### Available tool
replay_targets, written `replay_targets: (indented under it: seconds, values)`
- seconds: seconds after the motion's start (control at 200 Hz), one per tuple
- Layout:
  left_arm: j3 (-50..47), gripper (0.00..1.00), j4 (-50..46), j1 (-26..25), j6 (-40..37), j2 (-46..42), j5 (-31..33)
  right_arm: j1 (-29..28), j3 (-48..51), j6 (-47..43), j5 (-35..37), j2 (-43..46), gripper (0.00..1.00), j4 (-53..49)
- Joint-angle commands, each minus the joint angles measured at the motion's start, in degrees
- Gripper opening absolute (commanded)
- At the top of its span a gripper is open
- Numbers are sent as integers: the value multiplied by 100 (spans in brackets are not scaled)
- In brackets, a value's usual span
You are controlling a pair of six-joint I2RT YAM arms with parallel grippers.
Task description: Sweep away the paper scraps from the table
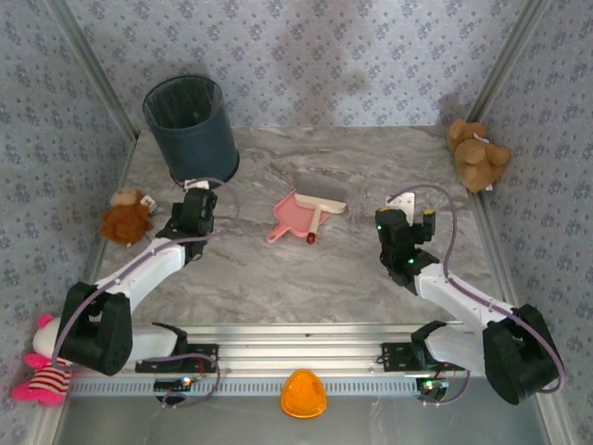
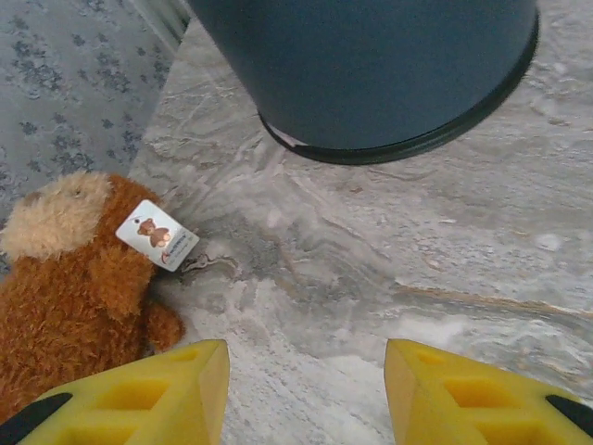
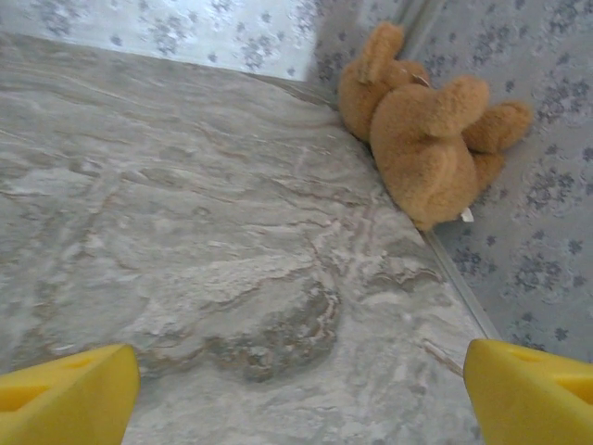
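Treat the step in hand as a move with both grippers empty, clear of the sweeping tools. Note left gripper (image 2: 304, 375) jaws: moderately parted, empty, bare table (image 2: 371, 278) directly beneath. Note right gripper (image 3: 298, 375) jaws: spread wide, empty, also over bare marble.

Locate brush (image 1: 321, 197) resting across pink dustpan (image 1: 289, 215), between the two sets of jaws and well apart from both. For any later grasp, approach the handle from above, centre it between the fingers, close only once aligned.

Bin (image 1: 195, 144): just ahead of the left jaws, upright, interior dark, contents impossible to tell. Dustpan tray: too small to judge for paper scraps. Avoid the brown plush toy (image 2: 74, 278) left of the left jaws.
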State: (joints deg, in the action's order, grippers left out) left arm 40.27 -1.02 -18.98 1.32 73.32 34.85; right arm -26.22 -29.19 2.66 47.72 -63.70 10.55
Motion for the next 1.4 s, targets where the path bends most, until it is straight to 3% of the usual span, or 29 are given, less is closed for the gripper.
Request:
replay_targets:
  seconds: [0.0, 0.375, 0.625, 0.884, 1.159, 1.299, 1.394]
  values:
    - [-176, 47, 1082, 130, -402, 97, 138, 320, 148, -229, -316, -166, 92, 331]
    - [-706, 48, 1952, 730, -268, 483, -581, 1126, 506, -852, -1039, -982, 93, 1621]
    - [-1006, 54, 2571, 1274, -54, 693, -1945, 1473, 714, -772, -1606, -1178, 94, 2055]
    - [-1489, 59, 3458, 1551, -30, 527, -2822, 1928, 885, -530, -2465, -1014, 95, 2380]
    - [-1805, 59, 4039, 1789, -72, 416, -3142, 2369, 1419, -401, -3088, -916, 95, 3559]
    - [-2079, 59, 4852, 1863, -150, 604, -3277, 2562, 1468, -254, -3363, -911, 95, 3651]
    - [-2061, 59, 4852, 1889, -150, 674, -3356, 2653, 1526, -181, -3598, -1001, 95, 3947]
